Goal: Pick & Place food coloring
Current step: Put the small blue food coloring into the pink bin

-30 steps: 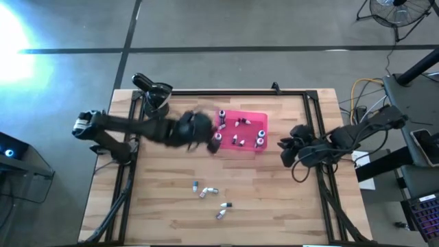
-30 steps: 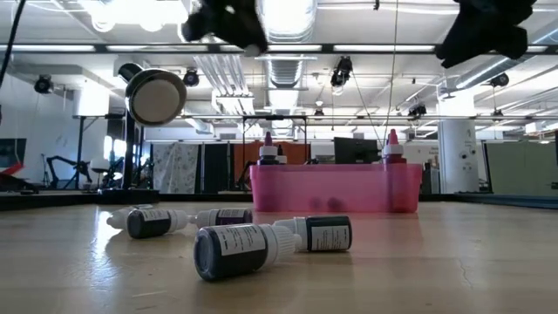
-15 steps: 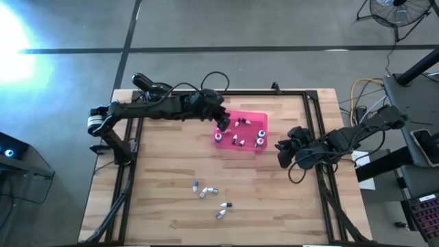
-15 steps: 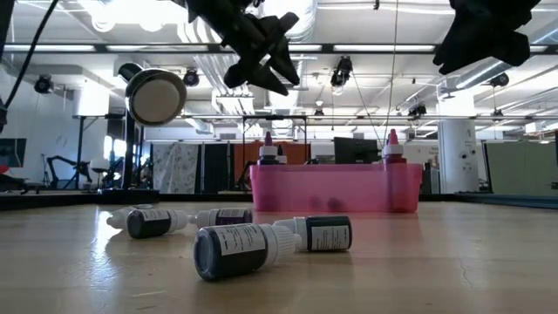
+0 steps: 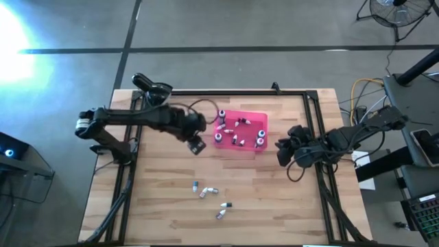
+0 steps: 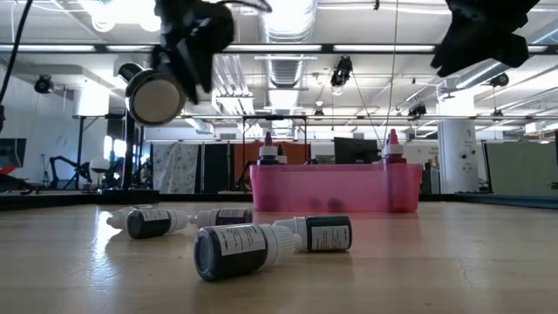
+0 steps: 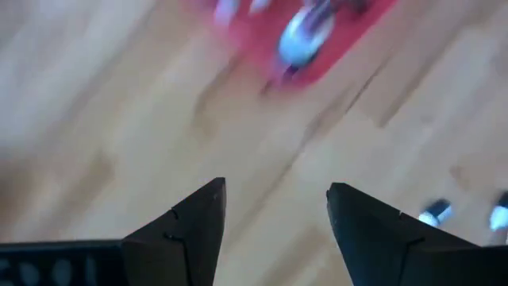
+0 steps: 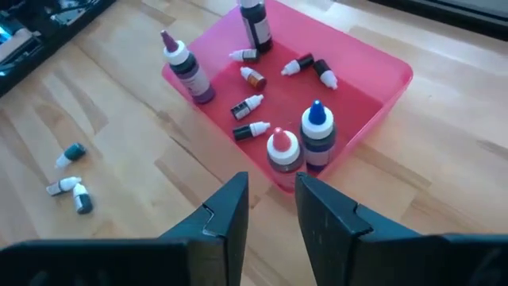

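Note:
A pink tray (image 5: 252,115) on the table's far middle holds several food coloring bottles (image 8: 278,151), some upright, some lying. Several more bottles (image 5: 206,193) lie on their sides on the wood nearer the front, large in the low view (image 6: 235,249). My left gripper (image 5: 196,145) hangs open above the table just left of the tray's near left corner, with nothing between its fingers (image 7: 276,187). My right gripper (image 5: 282,152) hovers right of the tray, its fingers (image 8: 271,187) a narrow gap apart and empty.
Black frame rails (image 5: 226,92) run along the table's edges. A round black device (image 6: 155,96) stands on a post at the far left corner. Cables (image 5: 357,92) and equipment lie off the right edge. Bare wood lies between the tray and the loose bottles.
My left gripper swung over the tray's left part, opened there, then drew back toward the table's near left, off the tray's corner. My right gripper kept still. The loose bottles on the wood have not moved.

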